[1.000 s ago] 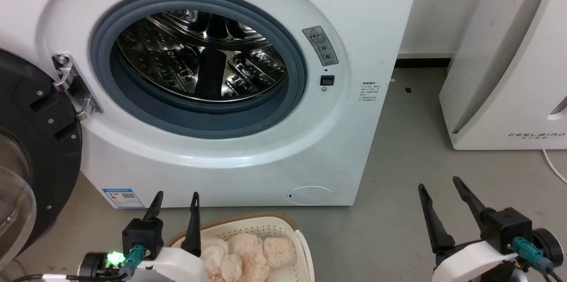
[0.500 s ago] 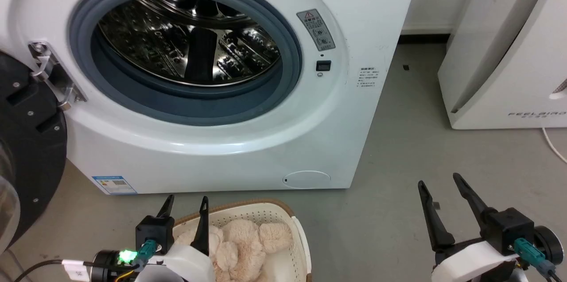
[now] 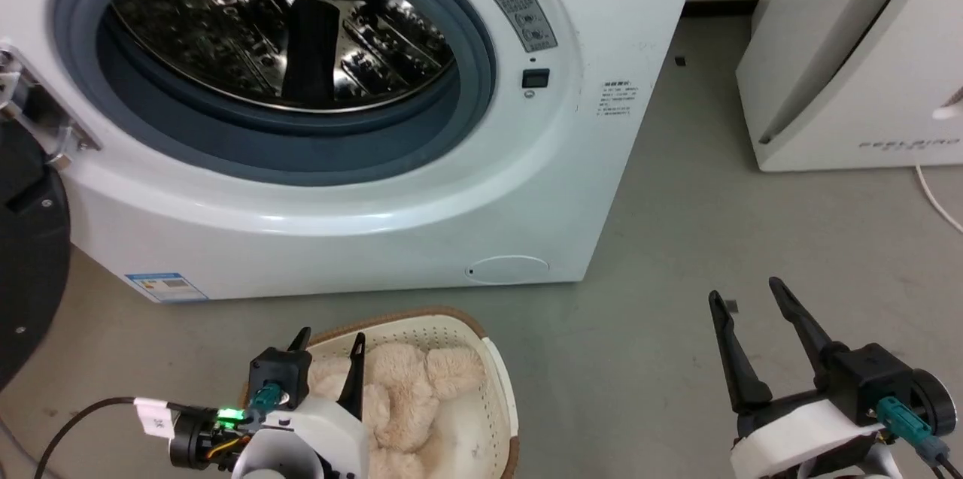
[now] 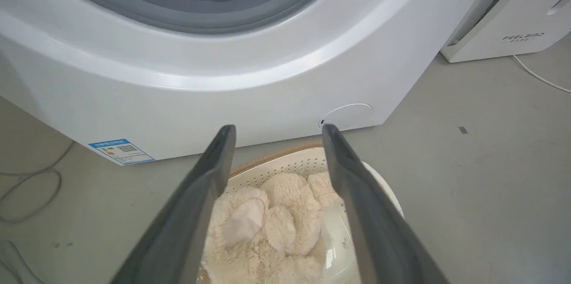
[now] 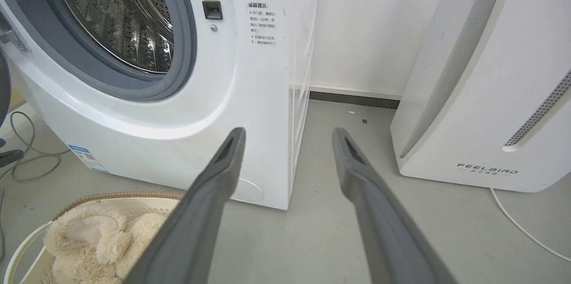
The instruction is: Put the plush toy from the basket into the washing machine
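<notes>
The plush toy (image 3: 410, 396) lies in the basket (image 3: 421, 317), framed between the spread, empty left fingers (image 3: 352, 377). Its length runs along them toward the washing machine (image 3: 421, 216). The right fingers (image 3: 736, 362) are spread and empty too.

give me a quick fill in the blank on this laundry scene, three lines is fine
The plush toy lies in the ____.
The black door of the washing machine is swung ____.
The left claw is open over the toy; the right claw is open over bare ____.
Missing words: basket; open; floor.
</notes>
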Controlling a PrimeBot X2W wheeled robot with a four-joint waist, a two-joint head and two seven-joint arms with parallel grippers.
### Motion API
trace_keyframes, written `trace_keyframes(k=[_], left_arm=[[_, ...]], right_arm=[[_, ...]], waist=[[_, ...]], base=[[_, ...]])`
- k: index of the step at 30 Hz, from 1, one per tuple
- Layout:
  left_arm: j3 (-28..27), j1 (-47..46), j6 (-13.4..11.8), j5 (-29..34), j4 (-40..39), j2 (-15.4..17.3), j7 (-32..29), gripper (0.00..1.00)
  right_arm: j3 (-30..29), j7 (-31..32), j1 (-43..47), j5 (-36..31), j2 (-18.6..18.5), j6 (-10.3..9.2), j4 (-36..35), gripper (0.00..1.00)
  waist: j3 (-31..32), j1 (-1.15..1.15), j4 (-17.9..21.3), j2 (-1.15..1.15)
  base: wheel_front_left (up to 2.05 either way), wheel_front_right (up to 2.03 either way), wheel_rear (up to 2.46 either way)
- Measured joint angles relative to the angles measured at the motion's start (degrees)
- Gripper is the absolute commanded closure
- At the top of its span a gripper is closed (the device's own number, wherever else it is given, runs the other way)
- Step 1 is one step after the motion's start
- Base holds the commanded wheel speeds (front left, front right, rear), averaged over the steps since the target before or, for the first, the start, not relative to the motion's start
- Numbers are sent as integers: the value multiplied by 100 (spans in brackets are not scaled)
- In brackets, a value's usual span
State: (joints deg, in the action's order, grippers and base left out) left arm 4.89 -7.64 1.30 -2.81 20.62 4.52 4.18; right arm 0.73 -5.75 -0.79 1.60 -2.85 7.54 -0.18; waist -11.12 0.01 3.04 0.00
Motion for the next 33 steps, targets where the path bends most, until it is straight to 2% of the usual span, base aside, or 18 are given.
trace_keyframes(k=[10,16,33], left_arm=[[162,-461,142,-114,853,143,55,0],[388,-798,70,-1,1401,330,-8,0],[935,-1692,140,113,2717,697,-198,0]], right_arm=[[38,-124,-114,110,0,0,29,0],[135,-193,-164,207,1,0,25,0],[100,-388,-380,498,0,0,14,0]], waist=[[-469,0,134,0],[-779,0,231,0],[-1652,0,524,0]], base=[[0,0,0],[0,0,0],[0,0,0]])
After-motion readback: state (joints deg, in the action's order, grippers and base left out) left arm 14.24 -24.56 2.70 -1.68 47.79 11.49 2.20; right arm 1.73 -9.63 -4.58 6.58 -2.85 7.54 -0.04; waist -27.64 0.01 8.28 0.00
